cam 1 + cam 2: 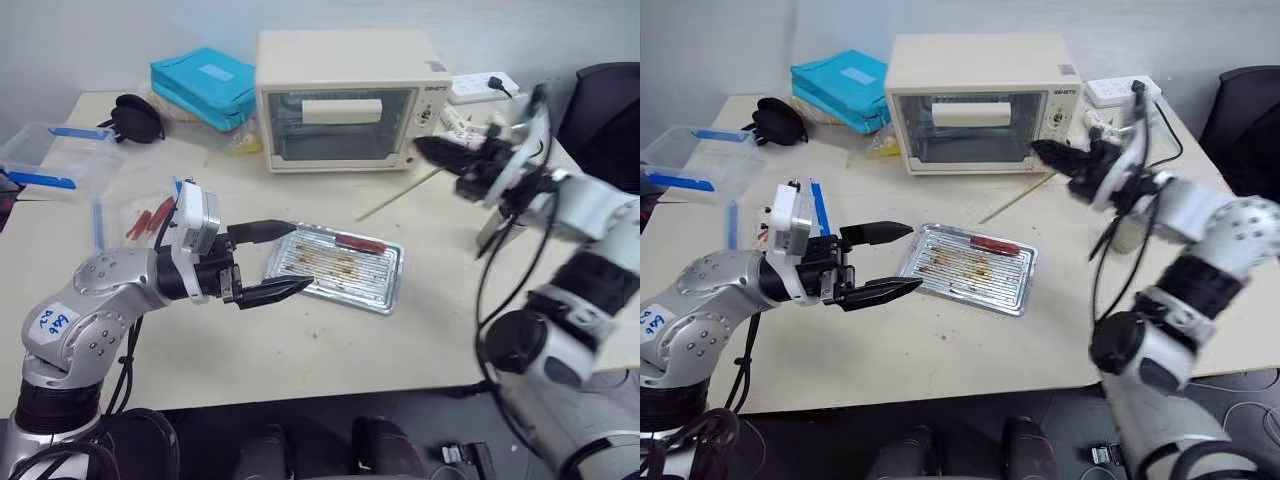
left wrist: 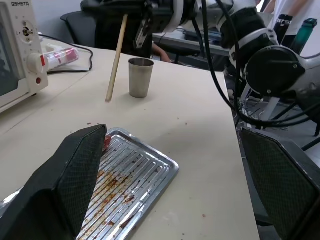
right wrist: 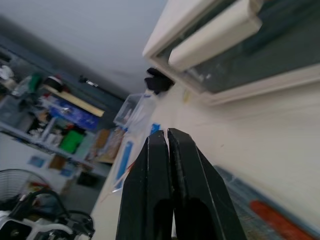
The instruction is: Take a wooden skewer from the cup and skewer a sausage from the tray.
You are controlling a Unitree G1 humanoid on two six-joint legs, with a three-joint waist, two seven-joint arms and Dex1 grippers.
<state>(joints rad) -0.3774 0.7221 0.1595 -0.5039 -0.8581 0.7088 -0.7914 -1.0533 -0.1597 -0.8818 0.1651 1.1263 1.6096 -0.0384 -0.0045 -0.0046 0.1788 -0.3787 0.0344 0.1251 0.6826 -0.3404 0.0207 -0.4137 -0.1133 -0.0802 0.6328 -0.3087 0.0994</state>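
Note:
The silver tray (image 1: 385, 287) lies mid-table, with one red-brown sausage (image 1: 360, 243) on its far side. My left gripper (image 1: 301, 256) hovers open at the tray's left end, one finger on each side of the corner, holding nothing. Beyond the tray, my right gripper (image 1: 422, 149) is raised in front of the oven and shut on the wooden skewer (image 1: 398, 194). The skewer slants down from it toward the tray's far edge and also appears in the left wrist view (image 2: 116, 56). The steel cup (image 2: 140, 76) stands on the table to the right of the skewer.
A cream toaster oven (image 1: 340, 100) stands at the back, with a teal pouch (image 1: 205, 85) and a black object (image 1: 135, 115) to its left. A clear box with blue clips (image 1: 50, 155) sits far left. A power strip (image 1: 480, 85) lies back right.

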